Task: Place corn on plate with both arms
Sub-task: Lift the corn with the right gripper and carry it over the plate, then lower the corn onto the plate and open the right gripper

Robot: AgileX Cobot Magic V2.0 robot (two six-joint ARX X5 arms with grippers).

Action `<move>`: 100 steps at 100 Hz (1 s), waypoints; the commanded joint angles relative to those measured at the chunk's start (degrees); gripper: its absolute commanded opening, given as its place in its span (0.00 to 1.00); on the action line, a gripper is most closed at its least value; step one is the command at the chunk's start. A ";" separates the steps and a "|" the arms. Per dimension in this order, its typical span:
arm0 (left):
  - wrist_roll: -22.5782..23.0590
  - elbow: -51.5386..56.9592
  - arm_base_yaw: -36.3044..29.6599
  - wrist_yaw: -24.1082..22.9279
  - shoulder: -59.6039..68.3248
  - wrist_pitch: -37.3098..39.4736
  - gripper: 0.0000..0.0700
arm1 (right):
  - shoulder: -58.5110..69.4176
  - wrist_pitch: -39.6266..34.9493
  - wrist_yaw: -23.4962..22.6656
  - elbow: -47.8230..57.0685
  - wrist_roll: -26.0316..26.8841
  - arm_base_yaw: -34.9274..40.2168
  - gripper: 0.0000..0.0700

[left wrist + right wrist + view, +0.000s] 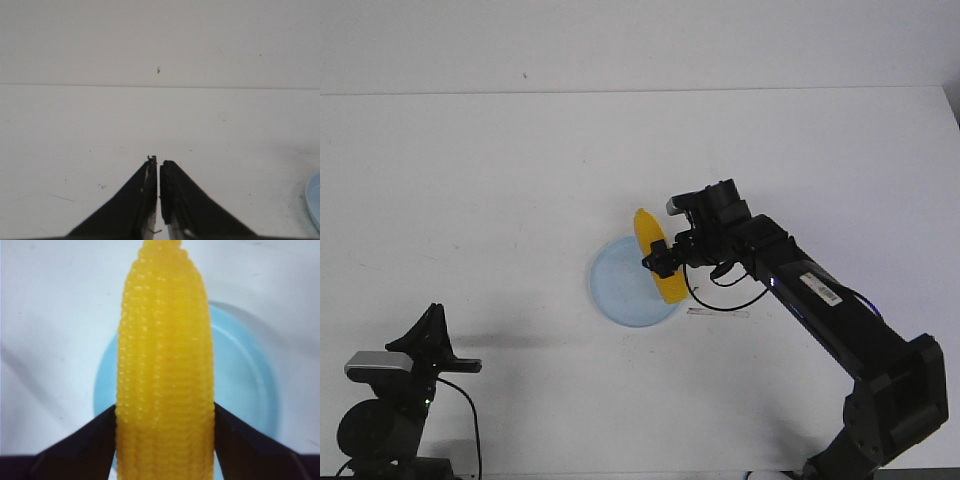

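Note:
A bright yellow corn [652, 254] hangs over the right rim of the pale blue plate [618, 282] near the table's middle. My right gripper [663, 262] is shut on the corn at about mid-length. In the right wrist view the corn [165, 370] fills the space between both black fingers [85, 447], with the plate [245, 385] below it. Whether the corn touches the plate I cannot tell. My left gripper [432, 322] sits at the near left of the table, far from both, shut on nothing [158, 165]. A sliver of the plate [315, 200] shows at the left wrist view's edge.
A small pale strip [718, 313] lies on the white table just right of the plate, under the right arm [820, 300]. A white wall [640, 40] rises behind the table's far edge.

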 commanded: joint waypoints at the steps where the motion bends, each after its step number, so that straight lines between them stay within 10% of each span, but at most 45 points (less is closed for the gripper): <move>1: 0.33 0.98 -0.07 -0.15 0.11 0.74 0.00 | 2.60 0.31 -0.13 0.79 1.05 1.07 0.49; 58: 0.33 0.98 -0.07 -0.15 0.11 0.72 0.00 | 10.54 0.70 0.26 0.79 1.90 5.46 0.50; 100: 0.33 0.98 -0.07 -0.15 0.11 0.70 0.00 | 10.05 0.68 0.28 2.75 1.88 5.11 0.70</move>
